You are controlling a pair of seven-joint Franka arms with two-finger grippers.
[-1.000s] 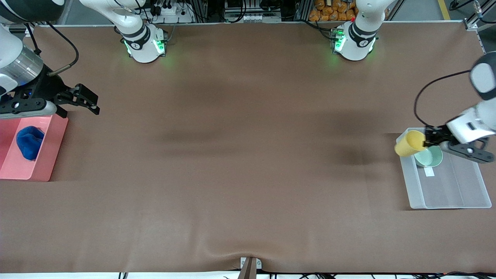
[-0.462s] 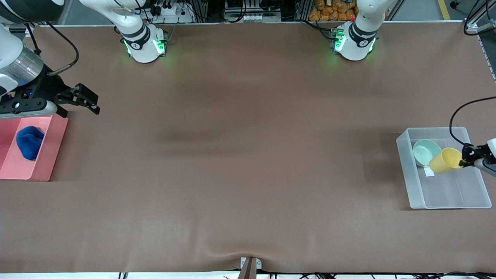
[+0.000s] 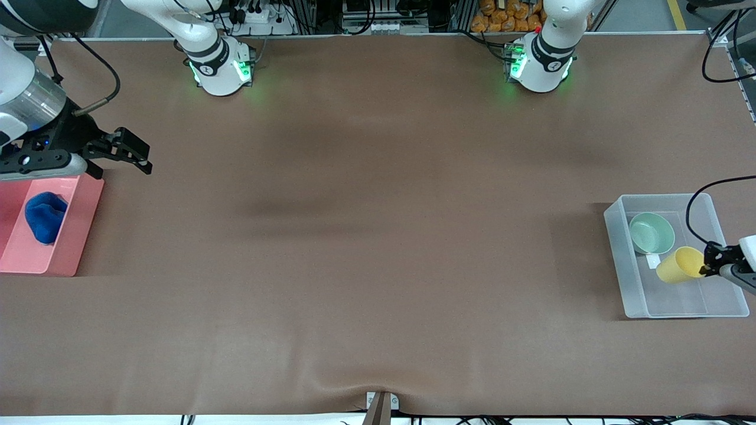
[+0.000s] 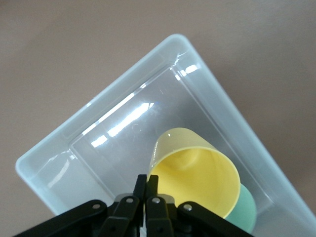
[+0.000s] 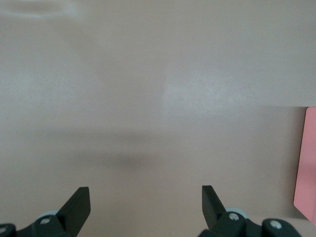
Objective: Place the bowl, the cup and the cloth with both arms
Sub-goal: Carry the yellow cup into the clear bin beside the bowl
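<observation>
Cup [image 3: 679, 265], yellow and tipped on its side, hung over the clear plastic bin [image 3: 619, 260] at the left arm's end of the table [image 3: 378, 236], its rim pinched by the left hand [image 3: 706, 267], whose fingers were clamped together on the cup's wall. In the left wrist view the cup [image 4: 197, 173] showed its open mouth above the bin's floor [image 4: 123, 123], with the bowl [image 4: 244, 210] peeking out just beside it. That pale green bowl [image 3: 651, 232] sat upright in the bin, at the end farther from the front camera, and a small white label lay on the bin's floor just beside the bowl. The blue cloth [image 3: 44, 216] lay bunched in the pink tray [image 3: 71, 248], well apart from the bin at the right arm's end of the table. The right hand [image 3: 133, 154] hovered over the bare table just beside the tray, its fingers spread wide apart around nothing; the right wrist view showed only brown table between them.

Compared with a second before, the cup had crossed from the bin's edge, past the bowl, to a spot over the bin's middle, nearer the front camera. The right arm had not moved, and the cloth and the bowl lay as they had.
</observation>
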